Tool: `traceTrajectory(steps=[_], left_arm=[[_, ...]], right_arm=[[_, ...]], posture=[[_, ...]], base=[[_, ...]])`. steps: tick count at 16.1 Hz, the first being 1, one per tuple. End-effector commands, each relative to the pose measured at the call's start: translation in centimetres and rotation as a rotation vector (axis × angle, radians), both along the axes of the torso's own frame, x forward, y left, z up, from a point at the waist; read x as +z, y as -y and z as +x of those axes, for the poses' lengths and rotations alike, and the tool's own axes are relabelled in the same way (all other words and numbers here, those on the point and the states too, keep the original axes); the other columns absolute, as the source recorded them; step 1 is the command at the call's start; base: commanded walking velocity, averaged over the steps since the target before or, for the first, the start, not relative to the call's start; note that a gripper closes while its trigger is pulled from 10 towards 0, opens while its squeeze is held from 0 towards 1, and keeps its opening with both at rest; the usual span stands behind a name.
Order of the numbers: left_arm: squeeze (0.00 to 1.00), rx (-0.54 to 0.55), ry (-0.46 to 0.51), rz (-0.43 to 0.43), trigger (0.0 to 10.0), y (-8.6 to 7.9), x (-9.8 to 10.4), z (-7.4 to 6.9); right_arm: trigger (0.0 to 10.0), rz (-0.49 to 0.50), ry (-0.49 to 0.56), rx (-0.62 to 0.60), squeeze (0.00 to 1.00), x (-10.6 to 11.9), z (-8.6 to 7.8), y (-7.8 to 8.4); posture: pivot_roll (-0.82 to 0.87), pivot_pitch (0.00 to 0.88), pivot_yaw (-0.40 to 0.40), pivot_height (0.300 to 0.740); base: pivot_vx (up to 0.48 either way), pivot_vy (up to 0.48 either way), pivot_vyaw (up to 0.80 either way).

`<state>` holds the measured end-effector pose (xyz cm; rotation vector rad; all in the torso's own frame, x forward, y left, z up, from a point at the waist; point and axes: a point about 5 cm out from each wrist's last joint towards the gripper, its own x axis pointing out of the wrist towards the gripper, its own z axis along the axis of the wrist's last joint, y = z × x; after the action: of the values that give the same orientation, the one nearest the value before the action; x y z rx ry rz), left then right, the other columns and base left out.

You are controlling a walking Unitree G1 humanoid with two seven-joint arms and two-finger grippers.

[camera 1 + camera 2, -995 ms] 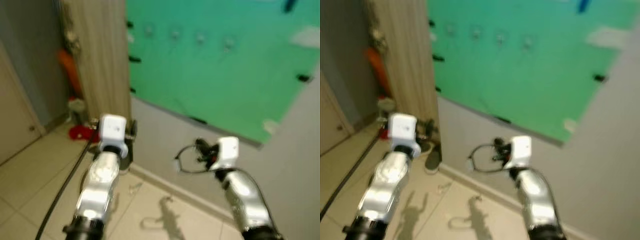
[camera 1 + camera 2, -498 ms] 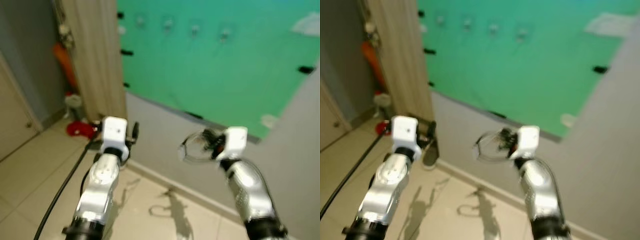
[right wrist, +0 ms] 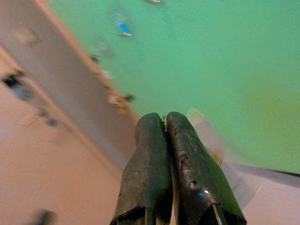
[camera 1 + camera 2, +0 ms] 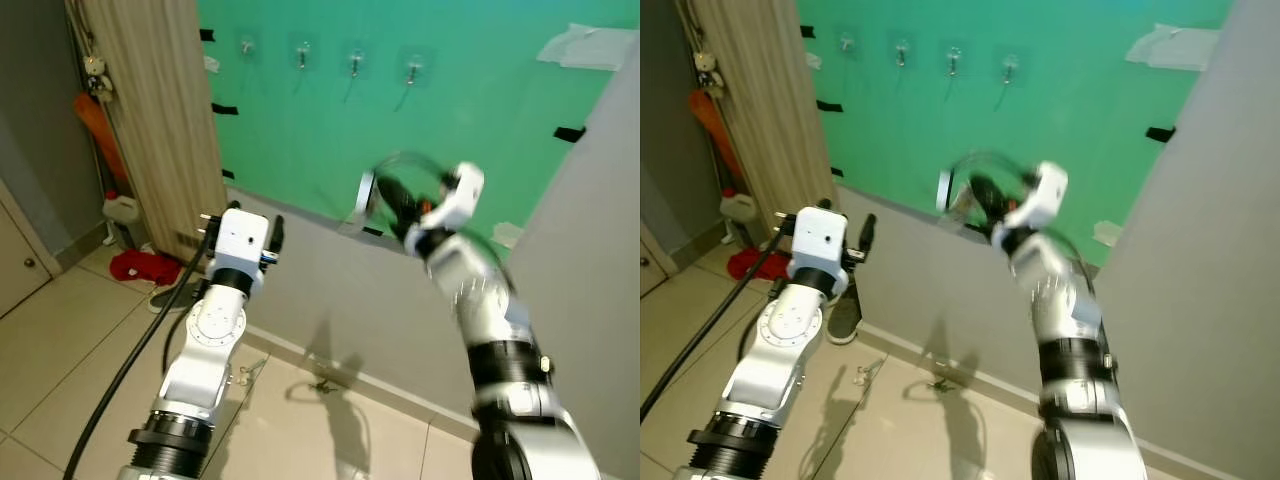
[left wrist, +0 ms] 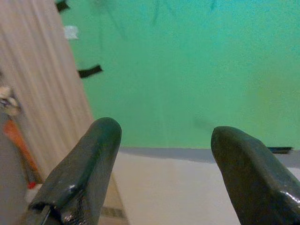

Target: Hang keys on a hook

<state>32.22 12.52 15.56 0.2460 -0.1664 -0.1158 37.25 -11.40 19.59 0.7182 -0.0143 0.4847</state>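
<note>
A green wall panel (image 4: 480, 110) with a row of hooks (image 4: 354, 64) is faced. The right pincer (image 4: 392, 195) is pressed together on the key ring (image 4: 372, 190), raised below the hooks. The left pincer (image 5: 159, 159) is held spread, lower down.

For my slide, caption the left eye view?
Right gripper raises key ring toward hooks on green board.

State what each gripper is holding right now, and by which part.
The right gripper is shut on the key ring, pinching its thin loop; blur hides the exact spot. The left gripper is open, holding nothing.
</note>
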Motion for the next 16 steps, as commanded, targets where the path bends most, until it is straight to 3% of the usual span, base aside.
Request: traceTrajectory(steps=[1, 3, 6, 9, 16], left_arm=[[0.0, -0.017, 0.01, -0.015, 10.0, 0.3, 0.5, 0.3], [0.0, 0.009, -0.013, -0.059, 10.0, 0.0, 0.2, 0.4], [0.0, -0.002, -0.01, -0.094, 10.0, 0.3, 0.2, 0.3], [0.0, -0.007, -0.013, -0.093, 10.0, 0.3, 0.1, 0.3], [0.0, -0.041, 0.025, -0.063, 10.0, 0.5, 0.8, 0.5]], right_arm=[[10.0, 0.069, 0.001, 0.031, 0.0, 0.7, 0.0, 0.1], [10.0, 0.225, -0.04, 0.122, 0.0, 1.1, -0.4, -0.3], [10.0, 0.39, 0.029, 0.325, 0.0, 2.5, -1.9, -0.5], [10.0, 0.393, 0.056, 0.378, 0.0, 3.0, -2.6, -0.6], [10.0, 0.337, 0.059, 0.312, 0.0, 2.9, -2.6, -0.1]], posture=[[-0.06, 0.0, -0.019, 0.74], [-0.07, 0.0, -0.025, 0.74], [-0.07, 0.0, -0.024, 0.74], [-0.07, 0.0, -0.022, 0.74], [-0.07, 0.0, -0.016, 0.74]], base=[[0.244, -0.379, 0.0], [0.272, -0.394, 0.0], [0.208, -0.24, 0.0], [0.0, 0.0, 0.0], [0.0, 0.0, 0.0]])
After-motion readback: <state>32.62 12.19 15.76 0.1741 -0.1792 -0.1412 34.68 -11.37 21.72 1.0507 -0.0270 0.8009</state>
